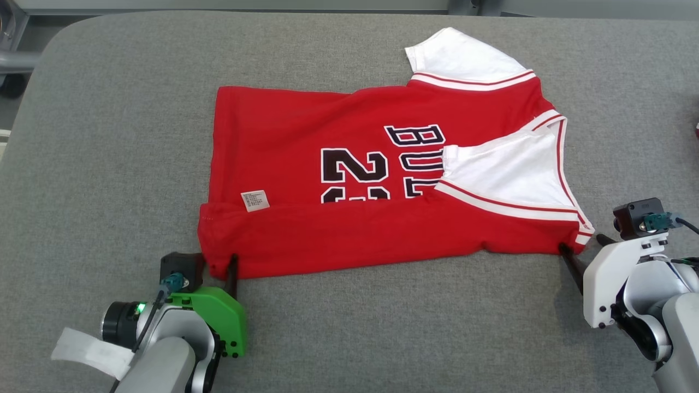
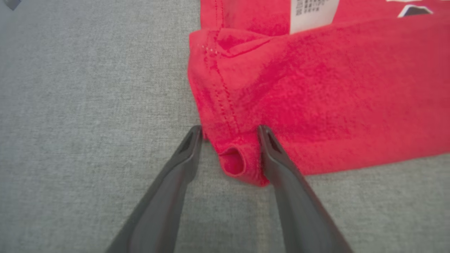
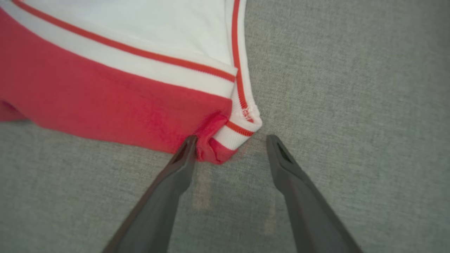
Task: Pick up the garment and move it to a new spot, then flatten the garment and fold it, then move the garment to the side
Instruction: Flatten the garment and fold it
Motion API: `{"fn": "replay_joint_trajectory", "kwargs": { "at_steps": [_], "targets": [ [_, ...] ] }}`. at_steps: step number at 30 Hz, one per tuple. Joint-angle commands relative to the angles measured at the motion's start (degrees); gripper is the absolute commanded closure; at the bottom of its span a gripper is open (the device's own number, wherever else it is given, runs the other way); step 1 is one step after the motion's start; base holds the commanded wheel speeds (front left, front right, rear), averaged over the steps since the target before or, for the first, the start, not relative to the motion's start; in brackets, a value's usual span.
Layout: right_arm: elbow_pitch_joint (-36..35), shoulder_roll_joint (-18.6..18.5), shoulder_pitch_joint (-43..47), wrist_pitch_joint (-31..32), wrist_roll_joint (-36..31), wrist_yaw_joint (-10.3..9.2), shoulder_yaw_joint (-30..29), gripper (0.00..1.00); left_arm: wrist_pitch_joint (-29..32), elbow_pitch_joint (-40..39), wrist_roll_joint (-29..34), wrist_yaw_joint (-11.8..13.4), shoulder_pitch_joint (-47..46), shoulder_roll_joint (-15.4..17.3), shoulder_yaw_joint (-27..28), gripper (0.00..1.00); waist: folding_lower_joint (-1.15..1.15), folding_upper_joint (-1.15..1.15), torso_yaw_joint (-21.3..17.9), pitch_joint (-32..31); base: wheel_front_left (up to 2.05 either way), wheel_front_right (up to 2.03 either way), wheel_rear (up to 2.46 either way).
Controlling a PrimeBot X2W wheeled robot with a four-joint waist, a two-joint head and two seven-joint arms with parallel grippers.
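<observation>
1. The red garment [image 1: 306,131] bears black, white-edged letters "BU" [image 1: 416,146], lying sideways; the folded-over red side covers the rest.
2. Beside them is a large "2" [image 1: 355,166]; the 2nd digit is cut off.
3. The white label [image 1: 255,200] has print too small to read.

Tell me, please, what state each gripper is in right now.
Left gripper: open, straddling a hem corner of the jersey.
Right gripper: open, at the jersey's other near corner, holding nothing.
</observation>
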Motion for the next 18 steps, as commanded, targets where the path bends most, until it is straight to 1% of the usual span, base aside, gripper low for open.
{"fn": "replay_joint_trajectory", "kwargs": {
  "at_steps": [1, 2, 3, 7, 11, 16, 18],
  "targets": [
    [0.83, 0.45, 0.22, 0.28, 0.29, -0.01, 0.44, 0.43, 0.98, 1.01, -0.54, -0.76, 0.08, -0.65, -0.87, 1.00, 0.00, 0.00, 0.00, -0.03, 0.00, 0.00, 0.00],
    [1.05, 0.74, 0.04, -0.13, 0.65, -0.01, 0.44, 0.93, 0.91, 1.19, -0.61, -1.18, 0.00, -0.70, -0.92, 1.00, 0.00, 0.00, 0.00, -0.08, 0.00, 0.00, 0.00],
    [1.26, 0.82, -0.11, -0.30, 0.80, -0.01, 0.58, 1.00, 0.58, 1.45, -0.57, -1.38, -0.13, -0.65, -0.94, 1.00, 0.00, 0.00, 0.01, -0.17, 0.00, 0.00, 0.00],
    [1.62, 0.73, -0.11, -1.70, 1.18, -0.06, 0.75, 1.00, -0.19, 2.48, -0.89, -2.71, -0.30, -0.59, -1.31, 1.00, 0.00, 0.00, -0.02, -1.21, 0.00, 0.00, 0.00],
    [0.56, 1.31, 1.71, -2.89, 2.11, -0.06, -0.14, 1.00, -0.47, 2.83, -1.54, -3.37, 0.58, -0.55, -1.45, 1.00, 0.00, 0.00, -0.03, -3.25, 0.00, 0.00, 0.00],
    [-3.92, 1.94, 6.69, -1.37, 3.77, -0.05, -2.02, 1.00, 0.59, 1.71, -2.45, -4.52, 2.16, 0.70, -1.87, 1.00, 0.00, 0.00, -0.36, -6.33, 0.00, 0.00, 0.00],
    [-6.43, 2.02, 9.19, -0.23, 4.06, -0.06, -3.02, 1.00, 1.27, 0.78, -2.64, -4.74, 3.13, 1.75, -1.95, 1.00, 0.00, 0.00, -0.76, -7.51, 0.00, 0.00, 0.00]
  ]
}}
